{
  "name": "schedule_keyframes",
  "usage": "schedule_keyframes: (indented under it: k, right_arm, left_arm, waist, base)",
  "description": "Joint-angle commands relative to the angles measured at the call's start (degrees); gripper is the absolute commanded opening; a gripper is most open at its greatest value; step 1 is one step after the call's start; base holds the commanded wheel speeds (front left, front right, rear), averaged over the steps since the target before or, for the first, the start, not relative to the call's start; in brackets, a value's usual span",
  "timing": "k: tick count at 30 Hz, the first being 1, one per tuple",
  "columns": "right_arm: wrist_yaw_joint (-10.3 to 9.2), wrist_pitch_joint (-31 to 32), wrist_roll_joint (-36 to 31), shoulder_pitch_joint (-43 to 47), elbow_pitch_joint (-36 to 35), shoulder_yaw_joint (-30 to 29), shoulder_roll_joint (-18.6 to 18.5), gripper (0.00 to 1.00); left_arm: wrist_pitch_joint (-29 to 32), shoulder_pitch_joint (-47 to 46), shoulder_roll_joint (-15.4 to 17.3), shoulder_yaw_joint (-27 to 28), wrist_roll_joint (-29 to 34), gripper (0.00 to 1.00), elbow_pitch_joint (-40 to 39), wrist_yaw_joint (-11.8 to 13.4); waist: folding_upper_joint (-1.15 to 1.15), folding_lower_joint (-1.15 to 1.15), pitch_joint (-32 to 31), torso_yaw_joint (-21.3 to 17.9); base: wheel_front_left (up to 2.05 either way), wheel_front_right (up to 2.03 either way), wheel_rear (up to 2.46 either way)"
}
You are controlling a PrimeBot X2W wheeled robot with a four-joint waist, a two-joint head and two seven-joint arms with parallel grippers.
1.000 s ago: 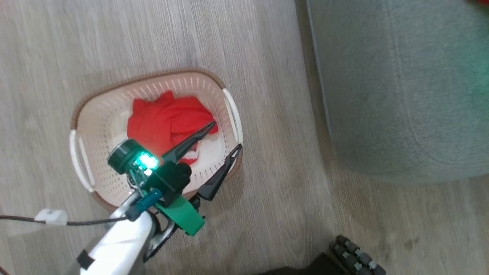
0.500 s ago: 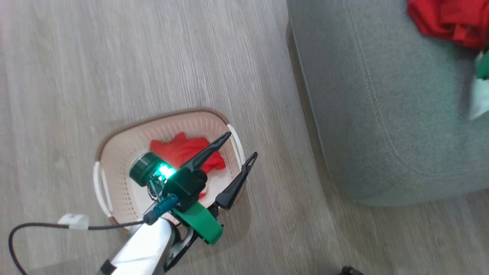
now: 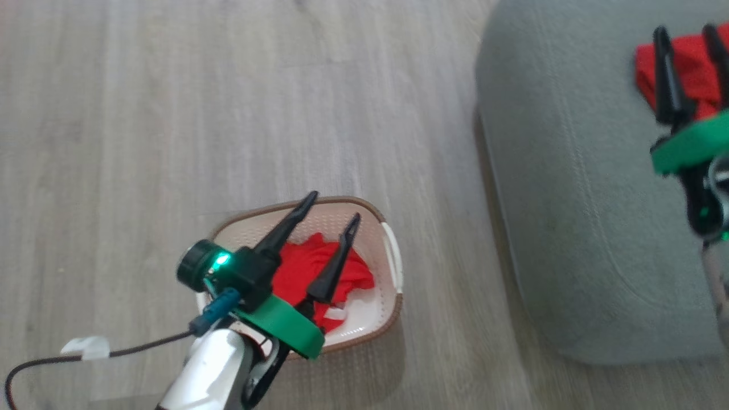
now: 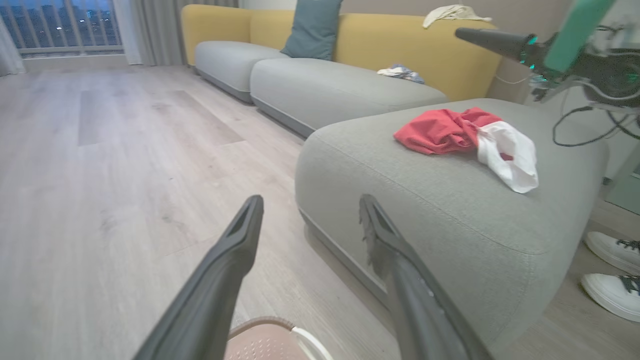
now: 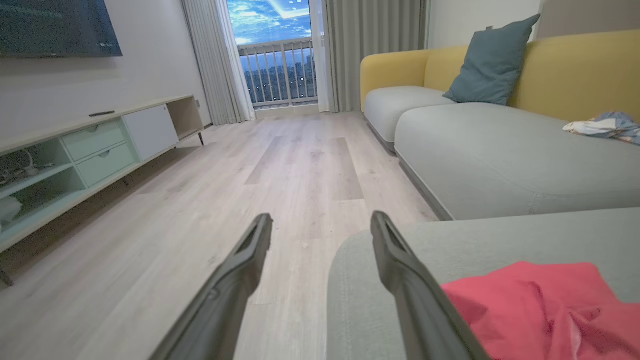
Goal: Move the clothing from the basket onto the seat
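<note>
The cream basket with its brown rim stands on the wood floor and holds red clothing with a white patch. Above it hovers my left gripper, open and empty, fingers apart over the garment; its own view shows the basket rim at the bottom edge. On the grey-green seat lies a red and white garment, also seen at the seat's far right. My right gripper stands open above that garment, holding nothing; the red garment lies below its right finger.
A black cable with a white tag trails from my left arm. A yellow and grey sofa with a blue cushion runs behind the seat. White shoes stand by the seat's corner. A low TV cabinet lines the left wall.
The head camera has swung, shifting the whole picture. My right gripper has come into view over the red garment on the seat. My left gripper stays open above the basket.
</note>
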Motion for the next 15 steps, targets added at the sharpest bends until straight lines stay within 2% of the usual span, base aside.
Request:
schedule_keyframes:
  k: [1, 6, 10, 15]
  right_arm:
    - [-0.01, -0.88, 1.42, 1.17, -4.53, 1.30, -1.49, 1.00]
    - [-0.01, -3.02, 4.57, 9.23, -14.65, 2.67, -1.22, 1.00]
    - [-0.01, -4.03, 7.60, 15.78, -19.47, 1.20, 3.09, 1.00]
    - [-0.01, -4.32, 5.33, 22.90, -23.16, 0.61, 8.54, 1.00]
  left_arm:
    - [-0.28, -0.53, -0.41, 2.96, -0.19, 1.00, -2.13, -0.04]
    - [-0.28, 0.45, -1.67, 7.63, -0.02, 1.00, -2.83, -0.04]
    - [-0.28, 1.28, -2.36, 11.44, 1.00, 1.00, -3.38, 0.13]
    - [-0.28, 2.47, -2.63, 15.59, 0.21, 1.00, -4.25, 2.17]
  waist:
    - [0.00, 0.01, -1.82, 2.47]
    - [0.00, 0.01, -3.89, 6.25]
    - [0.00, 0.01, -5.47, 9.46]
    - [0.00, 0.01, -6.72, 12.38]
  base:
    - [0.00, 0.00, 0.00]
    - [0.00, 0.00, 0.00]
    - [0.00, 0.00, 0.00]
    - [0.00, 0.00, 0.00]
